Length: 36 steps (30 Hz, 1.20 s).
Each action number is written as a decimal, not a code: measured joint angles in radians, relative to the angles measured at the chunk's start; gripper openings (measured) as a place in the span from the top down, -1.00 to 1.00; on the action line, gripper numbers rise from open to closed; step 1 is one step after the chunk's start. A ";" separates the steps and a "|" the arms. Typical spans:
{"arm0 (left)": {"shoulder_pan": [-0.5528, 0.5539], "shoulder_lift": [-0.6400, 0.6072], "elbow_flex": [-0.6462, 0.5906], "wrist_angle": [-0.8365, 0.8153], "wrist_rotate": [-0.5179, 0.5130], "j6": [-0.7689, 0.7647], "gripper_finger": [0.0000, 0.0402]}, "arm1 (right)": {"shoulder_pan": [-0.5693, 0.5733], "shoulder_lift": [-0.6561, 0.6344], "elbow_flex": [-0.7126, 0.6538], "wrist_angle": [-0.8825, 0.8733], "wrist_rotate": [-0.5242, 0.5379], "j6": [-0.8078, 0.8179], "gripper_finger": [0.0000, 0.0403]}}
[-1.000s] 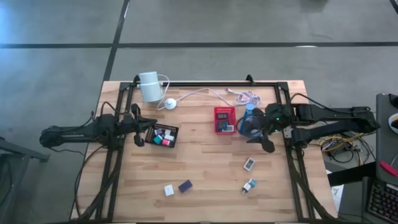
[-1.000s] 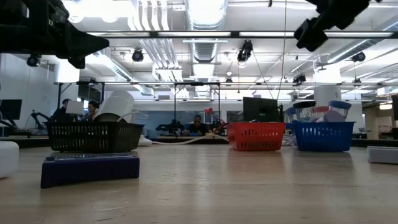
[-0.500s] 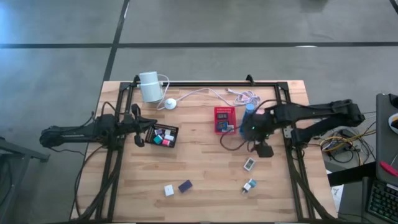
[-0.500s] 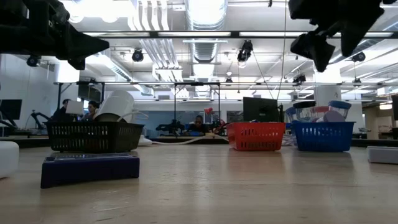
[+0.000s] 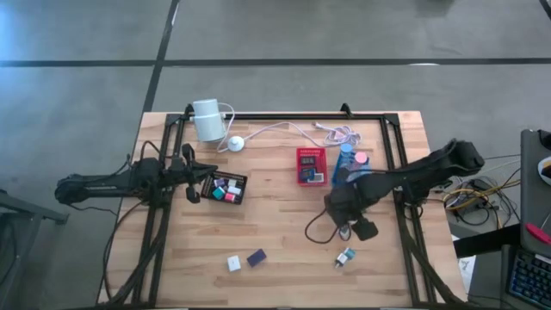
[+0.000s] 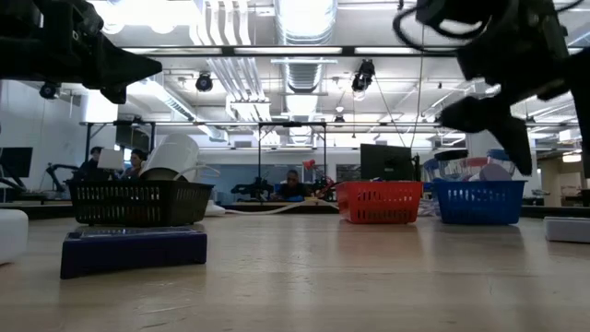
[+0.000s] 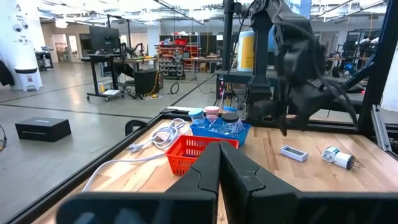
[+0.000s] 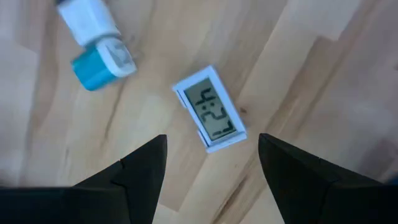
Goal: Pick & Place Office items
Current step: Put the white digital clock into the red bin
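Right gripper (image 8: pixel 211 165) hung over the table (image 5: pixel 275 241) with fingers spread wide, holding nothing. The small clock (image 8: pixel 209 117) lay flat on the wood just ahead of the fingertips, between their lines, a teal-white piece (image 8: pixel 96 38) near it. Left gripper (image 5: pixel 191 176) waited pinched shut beside the black tray (image 5: pixel 244 182).

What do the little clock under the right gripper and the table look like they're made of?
The small clock: likely hard white plastic with a matte look, framing a grey digit display with dark numerals. The table: wood, apparently butcher block, with visible grain and joined strips; the finish looks smooth and light.
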 joint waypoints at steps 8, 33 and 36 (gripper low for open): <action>0.000 0.000 0.000 0.000 0.000 0.000 0.94 | 0.002 0.125 -0.002 0.011 0.001 -0.028 -0.24; 0.000 0.000 0.000 0.000 -0.001 0.000 0.94 | 0.001 0.306 0.010 0.094 -0.042 0.047 0.10; 0.000 0.000 0.000 0.000 -0.001 0.000 0.94 | 0.002 0.306 0.010 0.114 -0.020 0.100 0.15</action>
